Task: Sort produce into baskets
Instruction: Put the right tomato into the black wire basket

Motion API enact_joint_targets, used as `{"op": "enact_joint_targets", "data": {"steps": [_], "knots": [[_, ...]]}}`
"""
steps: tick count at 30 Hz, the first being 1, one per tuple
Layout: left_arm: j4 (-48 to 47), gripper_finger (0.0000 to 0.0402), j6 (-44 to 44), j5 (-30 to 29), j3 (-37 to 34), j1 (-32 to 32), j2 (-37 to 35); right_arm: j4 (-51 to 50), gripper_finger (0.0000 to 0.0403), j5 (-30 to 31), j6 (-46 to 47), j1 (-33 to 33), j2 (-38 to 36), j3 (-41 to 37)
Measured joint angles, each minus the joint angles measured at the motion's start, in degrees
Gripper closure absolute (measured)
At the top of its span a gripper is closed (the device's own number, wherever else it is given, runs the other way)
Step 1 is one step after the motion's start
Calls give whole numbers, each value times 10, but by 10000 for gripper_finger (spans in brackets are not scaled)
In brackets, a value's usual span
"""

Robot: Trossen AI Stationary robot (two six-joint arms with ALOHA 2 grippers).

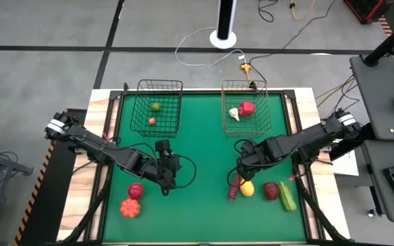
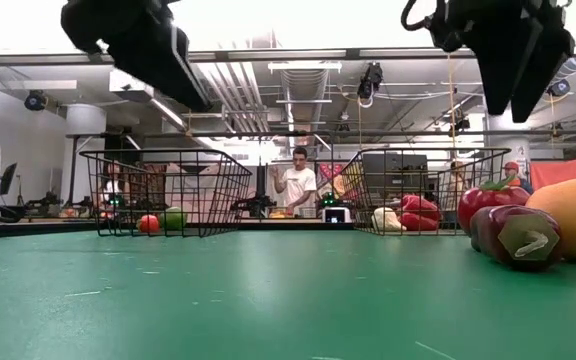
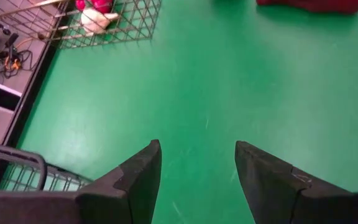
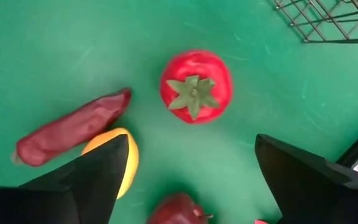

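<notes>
My left gripper [image 1: 167, 183] hangs open and empty over bare green mat [image 3: 197, 146], left of centre. A red tomato [image 1: 136, 190] and an orange-red fruit [image 1: 130, 208] lie near it on the mat. My right gripper [image 1: 240, 171] is open above a red tomato with a green calyx [image 4: 196, 76], which lies on the mat ahead of its spread fingers [image 4: 191, 138]. A dark red long vegetable [image 4: 73, 127], a yellow fruit [image 1: 247, 188], a dark red fruit [image 1: 271, 190] and a green cucumber [image 1: 287, 197] lie close by. The black basket [image 1: 159, 106] and the copper basket [image 1: 246, 109] stand at the far edge.
The black basket holds a green piece [image 1: 155, 106] and a small red one [image 1: 152, 121]. The copper basket holds a white piece [image 1: 234, 114] and a red pepper [image 1: 247, 108]. Bare mat lies between the two arms. People stand in the room beyond the table [image 2: 296, 185].
</notes>
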Motion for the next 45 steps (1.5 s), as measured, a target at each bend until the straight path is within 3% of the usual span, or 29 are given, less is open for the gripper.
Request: {"op": "enact_joint_targets", "data": {"steps": [6,9,16,25,31,45], "knots": [[-152,214,-17,-4,29,-4,-38,14,44,-2,18,-5,0,-15],[-178,214,-15,-21,32,-9,-79,14,44,-3,35,-4,0,-16],[-122,214,6,-43,-30,-20,-183,24,44,0,70,-11,0,-22],[63,214,89,-45,-149,-20,-266,44,44,0,106,-21,0,-42],[125,214,106,-45,-179,-20,-277,75,44,0,116,-22,2,-78],[160,214,98,-44,-179,-19,-256,208,44,1,81,-52,7,-190]]}}
